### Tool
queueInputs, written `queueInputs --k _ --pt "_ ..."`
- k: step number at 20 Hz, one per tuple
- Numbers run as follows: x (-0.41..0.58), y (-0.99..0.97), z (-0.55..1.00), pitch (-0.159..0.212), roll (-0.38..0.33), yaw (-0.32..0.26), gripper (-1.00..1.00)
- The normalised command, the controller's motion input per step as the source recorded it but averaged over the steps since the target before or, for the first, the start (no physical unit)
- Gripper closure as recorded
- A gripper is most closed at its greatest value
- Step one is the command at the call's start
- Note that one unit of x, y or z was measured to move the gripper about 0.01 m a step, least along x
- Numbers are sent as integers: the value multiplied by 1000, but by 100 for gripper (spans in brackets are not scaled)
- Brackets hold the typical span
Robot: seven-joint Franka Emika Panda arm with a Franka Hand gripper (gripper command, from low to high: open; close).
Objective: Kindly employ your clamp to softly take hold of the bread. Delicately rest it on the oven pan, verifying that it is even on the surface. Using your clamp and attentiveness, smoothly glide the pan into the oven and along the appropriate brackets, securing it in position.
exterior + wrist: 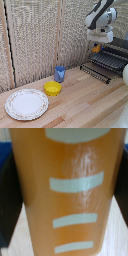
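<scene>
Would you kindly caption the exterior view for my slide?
Clamp holds the bread above the oven pan.

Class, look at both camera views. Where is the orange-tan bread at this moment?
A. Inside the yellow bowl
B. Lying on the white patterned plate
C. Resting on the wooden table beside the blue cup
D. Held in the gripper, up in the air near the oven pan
D: in the exterior view the bread hangs under the gripper, above the oven pan, and it fills the wrist view; the plate and the bowl hold nothing.
</scene>
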Motion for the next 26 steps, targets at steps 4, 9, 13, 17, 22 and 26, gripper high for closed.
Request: queueInputs --k 4,9,13,17,22,26 --pt "134 -814 -3 14 57 -57 100" --pt "133 -711 -6 19 42 -38 100" --pt "106 -495 -11 38 18 -35 100" --pt "76 -477 0 16 22 -20 100" --pt "0 -111 0 -10 11 -41 -100" --pt "-50 151 -4 -7 -39 -39 -100"
